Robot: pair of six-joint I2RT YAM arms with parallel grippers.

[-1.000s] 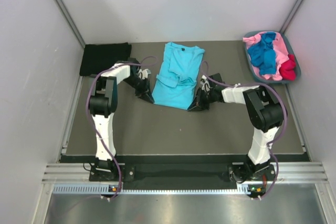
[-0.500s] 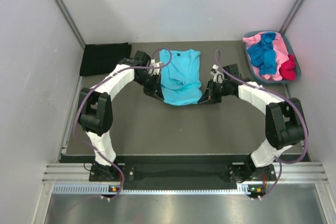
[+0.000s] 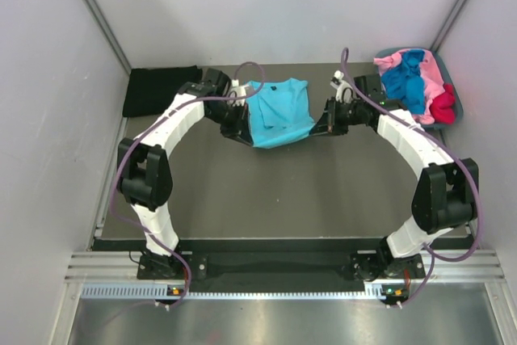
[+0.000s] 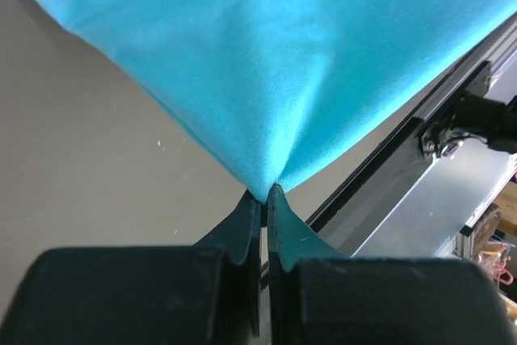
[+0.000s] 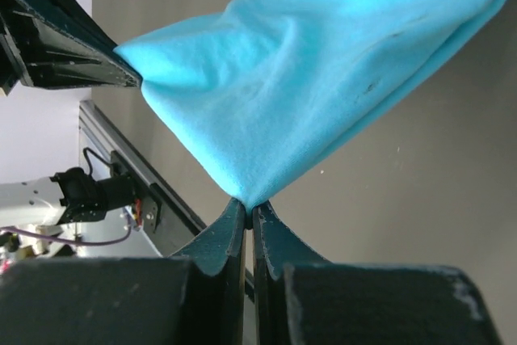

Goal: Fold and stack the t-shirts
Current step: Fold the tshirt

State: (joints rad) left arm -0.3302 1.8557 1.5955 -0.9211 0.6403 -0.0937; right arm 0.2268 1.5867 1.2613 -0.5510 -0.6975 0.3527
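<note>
Left gripper (image 4: 264,193) and right gripper (image 5: 247,204), each pinched tight on a near corner of the soft light turquoise t-shirt (image 3: 279,111), have carried its hem forward toward the collar within the past second. The fold is far from done. A folded black t-shirt (image 3: 160,89) lies outboard of the left gripper.

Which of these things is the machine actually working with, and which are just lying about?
Job: turquoise t-shirt, pinched by left hand and right hand; black t-shirt; pink shirt; blue shirt; red shirt.
Lying about: grey-blue tub holding those three; table.
</note>
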